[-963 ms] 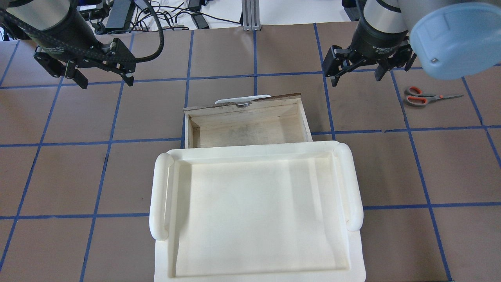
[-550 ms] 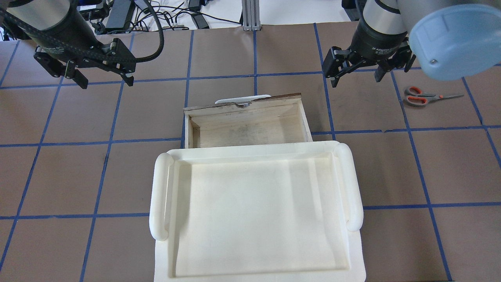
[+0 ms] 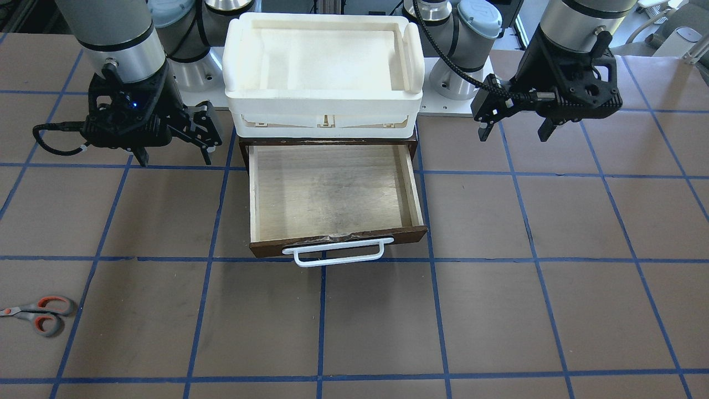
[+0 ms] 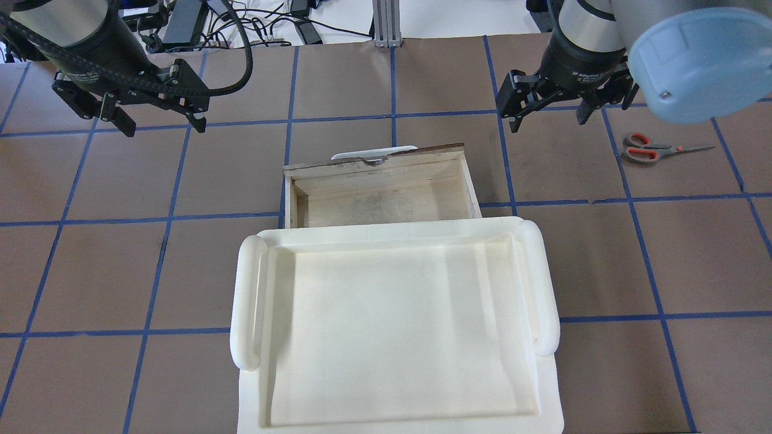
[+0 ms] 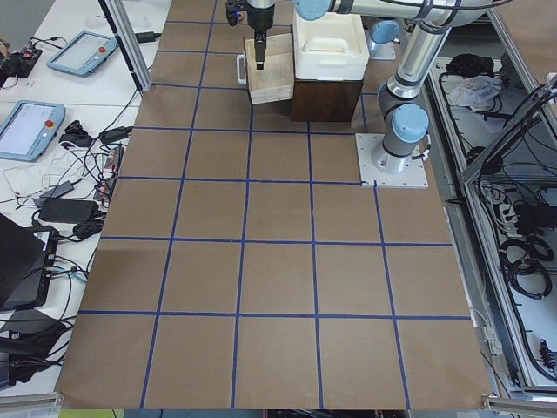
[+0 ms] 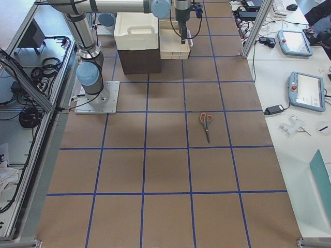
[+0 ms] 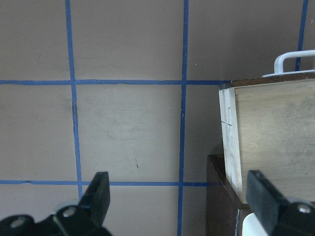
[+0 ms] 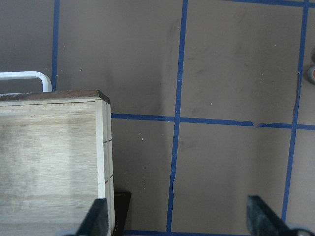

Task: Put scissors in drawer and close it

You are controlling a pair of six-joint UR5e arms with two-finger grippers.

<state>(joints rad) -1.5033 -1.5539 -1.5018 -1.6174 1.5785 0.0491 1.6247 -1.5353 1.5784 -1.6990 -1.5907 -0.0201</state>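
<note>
The scissors (image 4: 654,149) lie flat on the table at the far right, handles to the left; they also show in the front view (image 3: 39,313) and the right side view (image 6: 206,121). The drawer (image 4: 380,193) is pulled out and empty, with its white bar handle (image 3: 338,252) on the far side from the robot. My right gripper (image 4: 549,120) is open and empty, hovering between the drawer and the scissors. My left gripper (image 4: 163,126) is open and empty, hovering left of the drawer. The drawer's corners show in both wrist views (image 7: 270,132) (image 8: 49,147).
A white plastic tray (image 4: 247,301) sits on top of the dark brown cabinet (image 3: 243,149) that holds the drawer. The brown table has a blue tape grid. Cables and power bricks (image 4: 193,24) lie beyond the far edge.
My right gripper has barely moved. The left arm, the drawer and the scissors have not moved.
</note>
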